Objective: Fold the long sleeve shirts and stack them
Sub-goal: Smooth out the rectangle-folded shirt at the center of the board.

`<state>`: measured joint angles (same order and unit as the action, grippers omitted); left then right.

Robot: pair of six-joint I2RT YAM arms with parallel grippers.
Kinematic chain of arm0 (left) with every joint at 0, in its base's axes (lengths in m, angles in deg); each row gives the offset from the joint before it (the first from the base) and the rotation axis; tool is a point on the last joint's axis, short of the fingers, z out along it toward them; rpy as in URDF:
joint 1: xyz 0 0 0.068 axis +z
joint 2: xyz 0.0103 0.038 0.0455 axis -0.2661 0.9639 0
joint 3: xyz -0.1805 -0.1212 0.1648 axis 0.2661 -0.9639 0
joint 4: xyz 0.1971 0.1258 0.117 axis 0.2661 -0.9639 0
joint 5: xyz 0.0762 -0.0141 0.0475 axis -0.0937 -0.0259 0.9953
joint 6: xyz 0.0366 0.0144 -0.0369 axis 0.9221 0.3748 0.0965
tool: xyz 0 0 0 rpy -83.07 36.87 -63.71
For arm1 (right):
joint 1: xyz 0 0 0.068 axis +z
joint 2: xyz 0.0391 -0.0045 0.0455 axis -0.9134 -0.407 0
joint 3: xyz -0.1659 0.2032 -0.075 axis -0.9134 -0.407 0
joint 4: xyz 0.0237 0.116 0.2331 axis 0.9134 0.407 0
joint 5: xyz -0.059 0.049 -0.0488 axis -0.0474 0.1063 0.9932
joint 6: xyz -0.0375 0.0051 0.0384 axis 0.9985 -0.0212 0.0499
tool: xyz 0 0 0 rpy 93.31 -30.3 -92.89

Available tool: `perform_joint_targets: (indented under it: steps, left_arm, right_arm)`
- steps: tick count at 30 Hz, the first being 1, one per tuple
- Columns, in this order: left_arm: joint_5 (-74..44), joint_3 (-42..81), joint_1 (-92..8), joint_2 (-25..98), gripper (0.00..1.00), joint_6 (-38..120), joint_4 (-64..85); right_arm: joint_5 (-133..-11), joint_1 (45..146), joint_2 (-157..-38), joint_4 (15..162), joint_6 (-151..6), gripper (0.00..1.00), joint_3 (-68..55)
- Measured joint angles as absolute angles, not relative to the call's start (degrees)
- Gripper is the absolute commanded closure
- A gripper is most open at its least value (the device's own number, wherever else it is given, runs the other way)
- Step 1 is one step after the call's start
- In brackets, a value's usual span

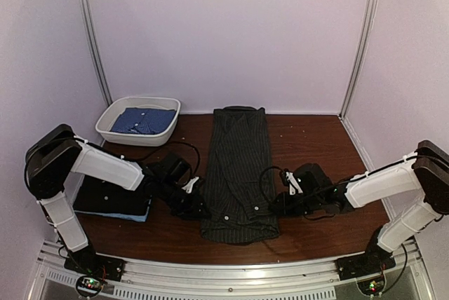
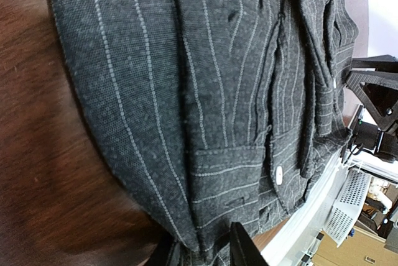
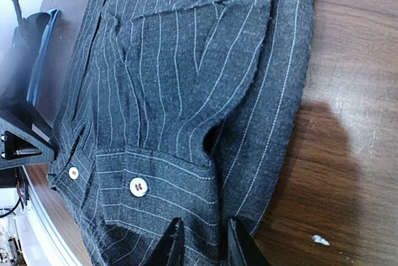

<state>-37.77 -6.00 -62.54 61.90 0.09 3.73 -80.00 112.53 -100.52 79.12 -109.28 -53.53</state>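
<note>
At table (image 1: 316, 146) centre | pinstriped shirt (image 1: 237, 160) lay as a long narrow strip | left gripper (image 2: 205, 250) straddled its left edge, right gripper (image 3: 202, 238) straddled the right edge (grip unclear) | risk: an uneven lift could skew the fold

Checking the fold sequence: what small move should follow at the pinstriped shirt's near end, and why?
Probably raise the near end a little with both arms, ready to fold it toward the far end. The pinstriped shirt lies as a narrow strip, and the left gripper and right gripper each have jaws astride a side edge there.
</note>
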Motion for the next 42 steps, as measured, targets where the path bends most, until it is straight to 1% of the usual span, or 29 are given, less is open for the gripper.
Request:
perform_joint_targets:
  steps: [9,28,33,42]
  left_arm:
    - [-38.0,-6.0,-62.5,62.1,0.72,0.1,4.2]
    - [-38.5,-6.0,-62.5,62.4,0.73,0.1,4.9]
    - [-38.6,-6.0,-62.5,62.6,0.73,0.1,5.1]
    - [-38.6,-6.0,-62.7,62.6,0.73,0.1,5.3]
  right_arm:
    - [-79.9,113.6,-99.0,81.3,-109.6,0.79,-53.5]
    - [-79.6,114.8,-97.8,84.9,-109.6,0.95,-51.9]
    - [-79.8,115.4,-97.8,86.6,-109.6,0.97,-50.7]
    - [-80.2,117.5,-96.1,89.8,-110.1,0.97,-50.6]
